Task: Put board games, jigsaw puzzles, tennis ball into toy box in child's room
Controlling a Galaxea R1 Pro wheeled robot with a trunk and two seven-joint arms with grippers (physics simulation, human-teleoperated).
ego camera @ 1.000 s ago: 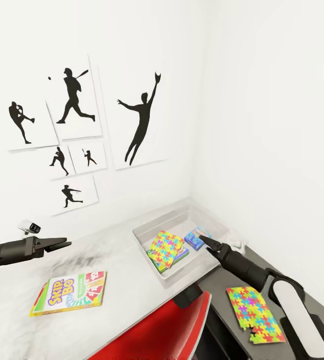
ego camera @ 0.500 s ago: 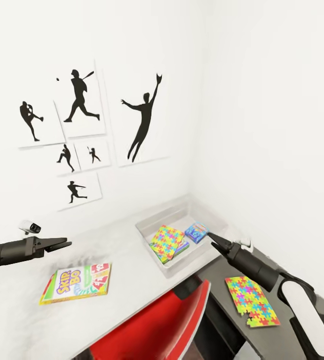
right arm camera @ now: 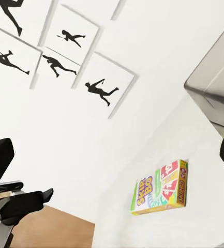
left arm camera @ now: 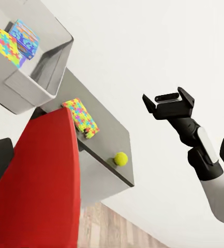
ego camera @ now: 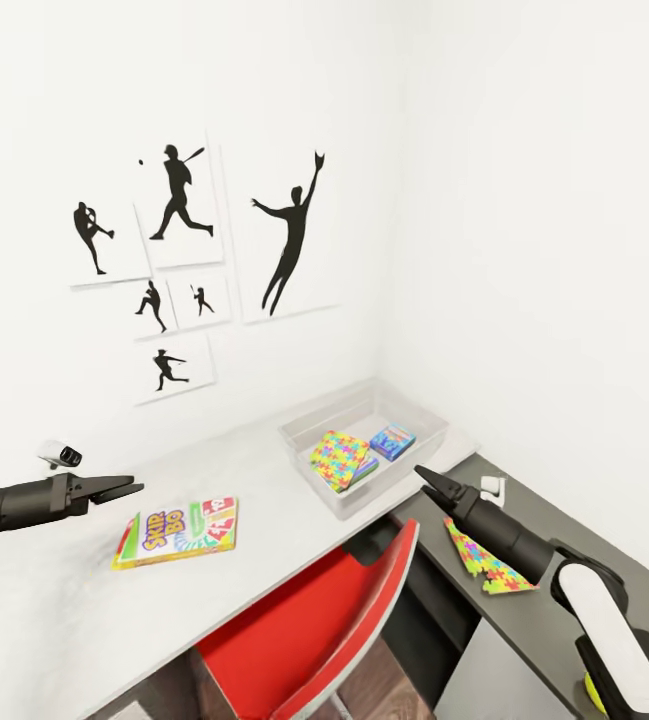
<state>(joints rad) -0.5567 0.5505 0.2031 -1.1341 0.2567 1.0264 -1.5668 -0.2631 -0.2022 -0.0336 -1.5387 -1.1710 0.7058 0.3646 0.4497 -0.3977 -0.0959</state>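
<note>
The room has white walls with black pictures (ego camera: pixel 289 235) of ball players on them. A long pale table (ego camera: pixel 264 505) runs along the wall into the corner.

The grey toy box (ego camera: pixel 309 445) sits on the table near the corner. Inside it lie a bright jigsaw puzzle (ego camera: pixel 339 460) and a small blue board game (ego camera: pixel 392 441). The Skip-Bo board game (ego camera: pixel 176 532) lies flat on the table, well apart from the toy box. A second jigsaw puzzle (ego camera: pixel 484 565) lies on the lower dark cabinet (ego camera: pixel 544 520) beside the table. The tennis ball (left arm camera: pixel 121 158) sits at the near end of that cabinet, close to its edge. A red chair (ego camera: pixel 314 630) stands in front of the table.

The left gripper (ego camera: pixel 124 489) hangs above the table, near the Skip-Bo box, and its fingers are spread wide with nothing between them. The right gripper (ego camera: pixel 426 478) points toward the toy box; in the left wrist view its fingers are spread wide and empty.

Three toys are not in the box yet. The Skip-Bo box is flat and thin, so the fingers may slide over it and push it along the table. The second puzzle is even thinner and could be hard to lift. The ball is round and near an edge, so a small bump could roll it onto the floor. The red chair is close and an arm could hit it.
</note>
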